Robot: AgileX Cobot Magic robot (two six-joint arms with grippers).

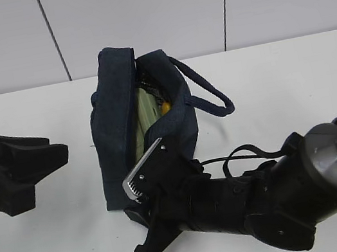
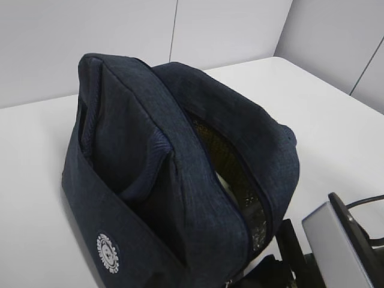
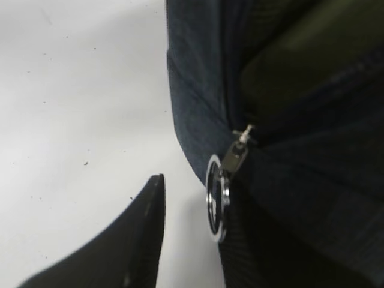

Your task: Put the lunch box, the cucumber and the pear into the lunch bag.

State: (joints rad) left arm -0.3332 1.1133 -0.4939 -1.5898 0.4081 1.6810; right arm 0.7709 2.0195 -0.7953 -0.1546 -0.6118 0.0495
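Observation:
The navy lunch bag (image 1: 114,132) lies in the middle of the table with its zipper open. Inside it I see the lunch box's pale green lid (image 1: 144,118) and a patch of the yellow pear (image 1: 165,108). The bag's dark interior hides the cucumber. My right gripper (image 1: 139,209) is at the bag's near end, open. In the right wrist view its left finger is over bare table. The metal ring pull (image 3: 217,204) hangs between the fingers, close to the right one. My left gripper (image 1: 58,145) stands open and empty, left of the bag and apart from it.
The bag's padded loop handle (image 1: 212,95) sticks out above the table to the right of the bag. A black cable (image 1: 238,153) loops over the right arm. The white table (image 1: 291,78) ends at a wall behind the bag.

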